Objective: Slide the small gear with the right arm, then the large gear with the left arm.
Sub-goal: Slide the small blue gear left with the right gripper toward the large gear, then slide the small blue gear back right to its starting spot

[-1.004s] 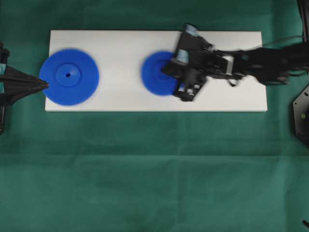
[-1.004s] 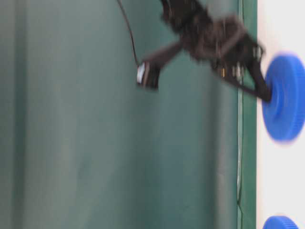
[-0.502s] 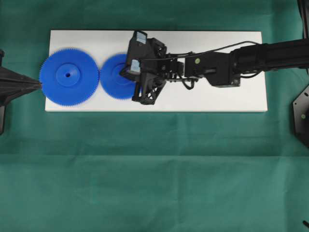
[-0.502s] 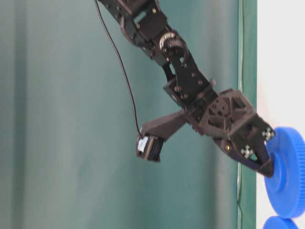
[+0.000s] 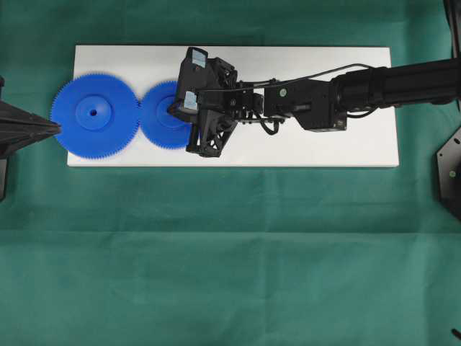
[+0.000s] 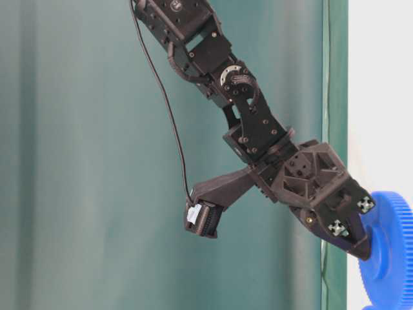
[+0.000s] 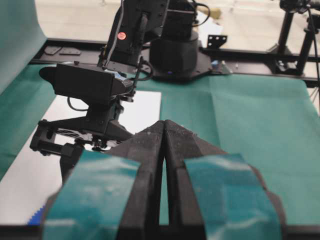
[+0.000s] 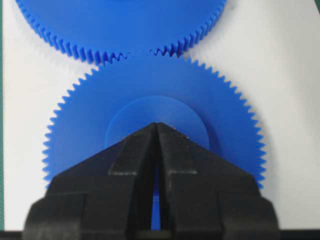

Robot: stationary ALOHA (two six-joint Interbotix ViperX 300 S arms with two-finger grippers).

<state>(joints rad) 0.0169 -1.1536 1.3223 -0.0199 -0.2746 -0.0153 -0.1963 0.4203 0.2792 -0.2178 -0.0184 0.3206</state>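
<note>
The small gear [image 5: 155, 119] lies on the white board [image 5: 324, 144] with its teeth meshed into the large gear [image 5: 95, 115] on its left. My right gripper [image 5: 173, 110] is shut and reaches in from the right, its pointed tip pressed on the small gear's hub [image 8: 150, 110]. In the right wrist view the right gripper [image 8: 157, 125] covers the hub's centre, and the large gear [image 8: 120, 25] fills the top. At table level the right gripper [image 6: 361, 248] touches the small gear [image 6: 390, 252]. My left gripper [image 5: 57, 128] is shut, its tip at the large gear's left rim. The left gripper [image 7: 164, 122] holds nothing.
Green cloth [image 5: 230, 252] covers the table around the board. The right arm [image 5: 374, 86] stretches over the board's right half. The large gear's left edge overhangs the board's left end. A black mount [image 5: 450, 173] sits at the far right.
The right gripper pushed the small gear leftward across the board until it met the large gear, which shifted slightly left. The left gripper drew back a little to the left.
</note>
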